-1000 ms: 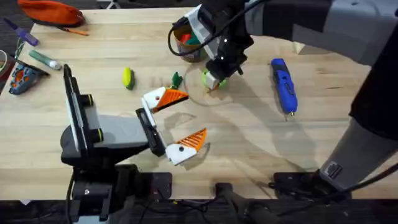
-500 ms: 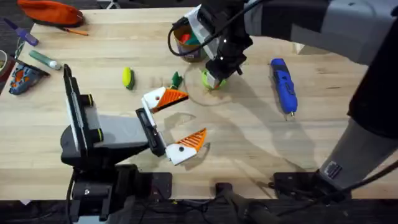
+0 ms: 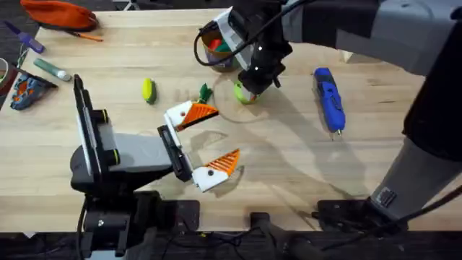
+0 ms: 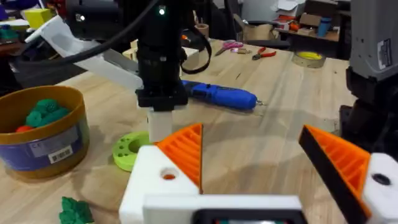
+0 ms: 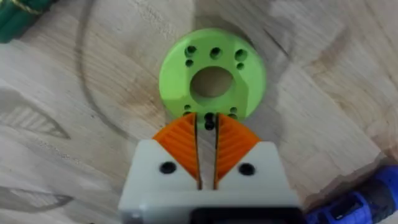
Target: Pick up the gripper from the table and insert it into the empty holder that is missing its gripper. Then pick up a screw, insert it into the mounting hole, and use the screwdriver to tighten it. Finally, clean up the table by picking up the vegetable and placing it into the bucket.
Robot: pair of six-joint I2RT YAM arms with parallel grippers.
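Picking screw (image 5: 209, 122) from green disc (image 5: 212, 73): my right gripper (image 5: 207, 163) jaws nearly together, pinching screw at disc rim. Left gripper (image 4: 261, 168) jaws apart, idle. Holder (image 3: 211, 172) near counter (image 3: 289, 166) front. Next, I judge: lift, carry to mounting hole.

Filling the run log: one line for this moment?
right gripper: nearly shut on small dark screw | over green round disc with holes | left gripper: open

Legible text: none | bucket (image 4: 43, 134): white barcode sticker on the side band, characters too small to read | other items: no readable markings
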